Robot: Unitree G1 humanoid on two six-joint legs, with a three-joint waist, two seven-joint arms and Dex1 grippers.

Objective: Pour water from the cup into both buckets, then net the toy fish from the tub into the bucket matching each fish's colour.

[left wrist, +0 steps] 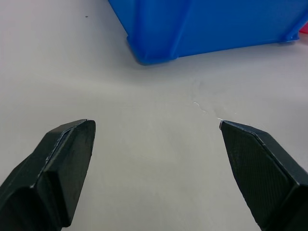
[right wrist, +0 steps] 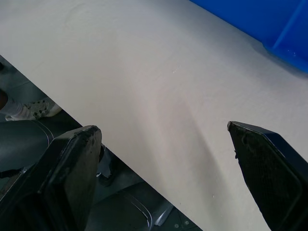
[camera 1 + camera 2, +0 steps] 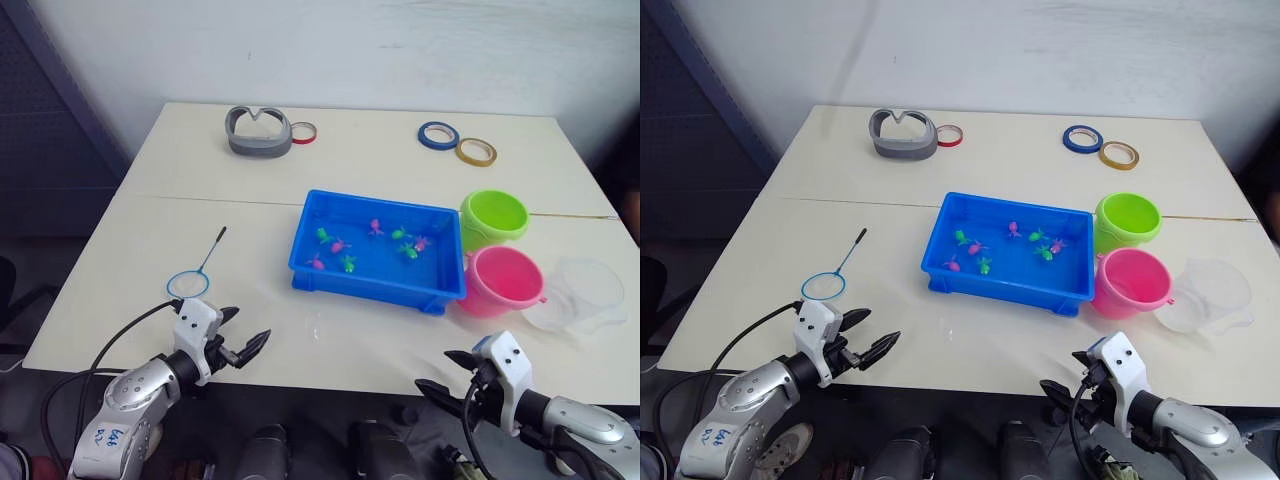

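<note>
The blue tub [image 3: 372, 282] sits mid-table and holds several small pink and green toy fish [image 3: 346, 263]. To its right stand the lime green bucket [image 3: 493, 218] and, nearer me, the pink bucket [image 3: 503, 282]. The clear cup [image 3: 585, 293] rests upright right of the pink bucket. The net [image 3: 188, 285] lies flat on the table left of the tub. My left gripper [image 3: 252, 322] hovers open and empty at the table's front edge, just right of the net's hoop. My right gripper [image 3: 432, 368] is open and empty at the front edge, below the tub's right corner [image 2: 269, 24].
At the back of the table lie a grey heart-shaped band [image 3: 259, 132], a red tape ring [image 3: 303, 132], a blue tape ring [image 3: 438, 135] and a tan tape ring [image 3: 476, 152]. A small wet smear [image 1: 202, 103] marks the table in front of the tub.
</note>
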